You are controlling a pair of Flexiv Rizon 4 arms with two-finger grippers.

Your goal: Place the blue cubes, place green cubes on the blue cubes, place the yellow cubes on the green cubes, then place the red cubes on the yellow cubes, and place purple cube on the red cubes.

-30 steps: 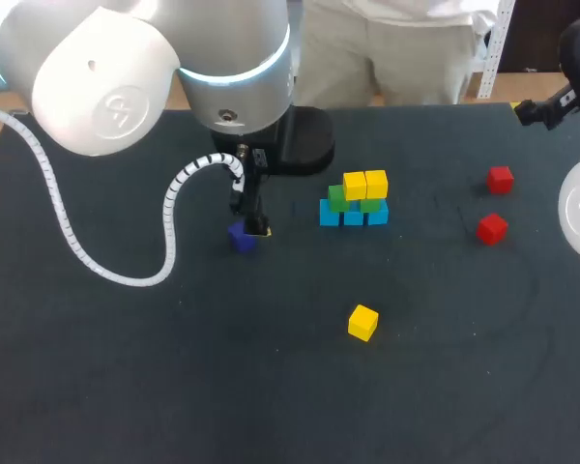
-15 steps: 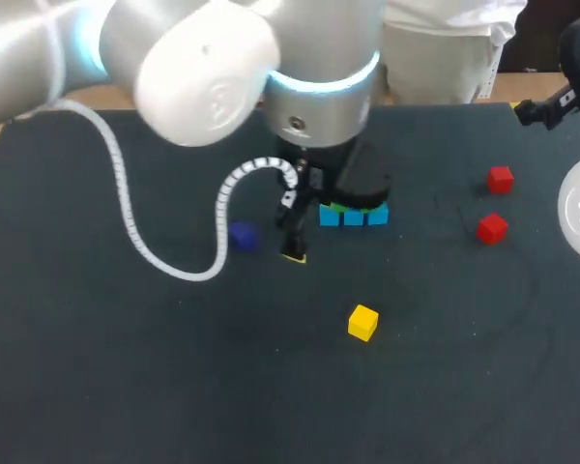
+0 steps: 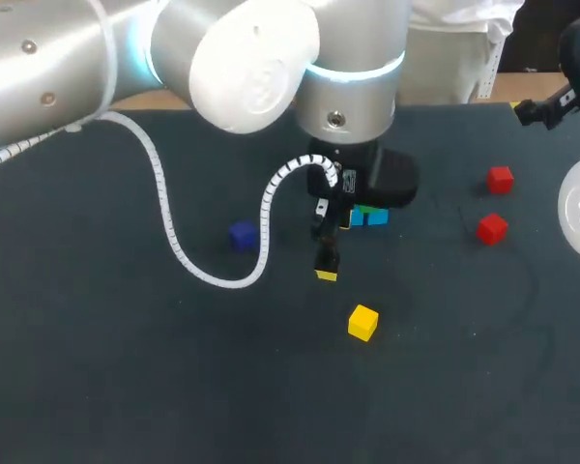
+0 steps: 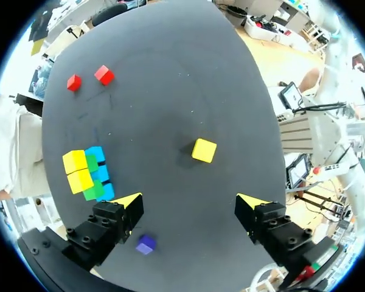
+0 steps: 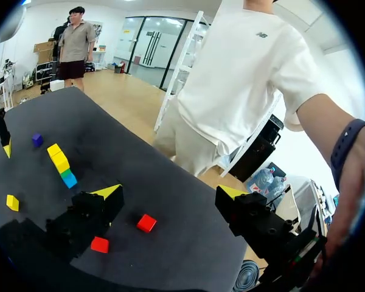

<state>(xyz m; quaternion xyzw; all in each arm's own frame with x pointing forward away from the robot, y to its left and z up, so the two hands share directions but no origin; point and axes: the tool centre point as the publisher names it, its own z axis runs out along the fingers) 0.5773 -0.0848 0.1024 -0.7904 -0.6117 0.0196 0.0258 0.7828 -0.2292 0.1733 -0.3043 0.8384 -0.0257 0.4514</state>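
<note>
**Left pincer spread wide over mid-table, gripping nothing**

From the near edge at 6 o'clock, the dark table [image 3: 126, 387] runs as open mat up to the loose yellow cube [image 3: 362, 322]. That cube stands well apart from every edge. In the head view it lies at 5 o'clock from my left pincer [image 3: 326, 271], near but not touching. The left wrist view shows that pincer's fingers set far apart over the mat, closed on nothing, with the cube ahead of them.

At 10 o'clock from the pincer sits the purple cube [image 3: 242, 235], alone, with room all round it. At 1 o'clock is the stack [image 4: 85, 176], largely hidden behind my left arm [image 3: 251, 68] in the head view. The left wrist view shows it better: a row of blue cubes [image 4: 98, 173], green cubes [image 4: 92, 192] on them and two yellow cubes [image 4: 78, 171] on top.

Further off, at 3 o'clock, is the near red cube [image 3: 491, 228]. The far red cube [image 3: 501, 179] is at 2 o'clock. The two are apart from each other and short of the right edge.

My right pincer [image 5: 170, 193] hangs by the far right corner. Its fingers are also spread wide and empty, with both red cubes below them.
</note>
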